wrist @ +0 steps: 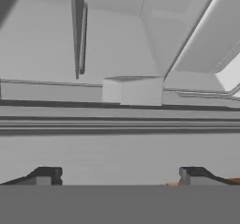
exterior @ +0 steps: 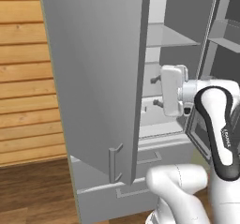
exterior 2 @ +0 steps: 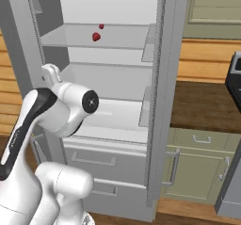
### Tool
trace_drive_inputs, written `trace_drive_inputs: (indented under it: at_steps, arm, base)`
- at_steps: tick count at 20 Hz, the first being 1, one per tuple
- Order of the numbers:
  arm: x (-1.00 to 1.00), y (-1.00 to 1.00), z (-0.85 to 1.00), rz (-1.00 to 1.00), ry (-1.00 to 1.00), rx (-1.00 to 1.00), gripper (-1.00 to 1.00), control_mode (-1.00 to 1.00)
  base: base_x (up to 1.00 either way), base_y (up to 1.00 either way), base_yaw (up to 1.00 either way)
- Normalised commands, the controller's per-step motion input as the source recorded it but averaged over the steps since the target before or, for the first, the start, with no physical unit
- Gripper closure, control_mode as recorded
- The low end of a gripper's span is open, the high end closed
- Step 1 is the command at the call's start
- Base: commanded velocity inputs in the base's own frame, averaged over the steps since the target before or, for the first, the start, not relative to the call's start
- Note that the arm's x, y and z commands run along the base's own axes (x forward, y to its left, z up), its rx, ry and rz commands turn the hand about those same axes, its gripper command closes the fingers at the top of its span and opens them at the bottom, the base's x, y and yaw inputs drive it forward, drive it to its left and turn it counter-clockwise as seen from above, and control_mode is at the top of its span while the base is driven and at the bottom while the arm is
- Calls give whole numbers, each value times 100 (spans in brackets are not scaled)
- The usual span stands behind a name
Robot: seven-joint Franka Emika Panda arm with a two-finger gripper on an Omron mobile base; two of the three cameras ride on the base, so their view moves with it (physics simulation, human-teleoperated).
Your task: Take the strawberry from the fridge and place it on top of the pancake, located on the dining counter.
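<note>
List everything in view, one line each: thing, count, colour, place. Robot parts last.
fridge: one, light grey with white inside, doors open, straight ahead of the arm.
fridge drawers: two, grey, below the open compartment.
strawberry: one, red, on the upper fridge shelf, with a smaller red spot just above it that I cannot identify.
base cabinets: pale green with bar handles, right of the fridge.
counter: one, dark brown, on top of those cabinets.
wood panelling: light brown, left of the fridge.
arm: one, white with dark joints, reaching toward the fridge.
gripper: one, open, at the lower shelf, empty.
</note>
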Motion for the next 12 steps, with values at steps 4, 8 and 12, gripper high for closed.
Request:
trace_drive_inputs:
  at_steps: [4,8,12]
  arm:
    - [2,49,0,0,0,0,-100,-100]
    - [-12,27,0,0,0,0,-100,-100]
    - [-30,40,0,0,0,0,-100,-100]
  base:
    - [0,0,0]
    - [0,0,0]
    - [0,0,0]
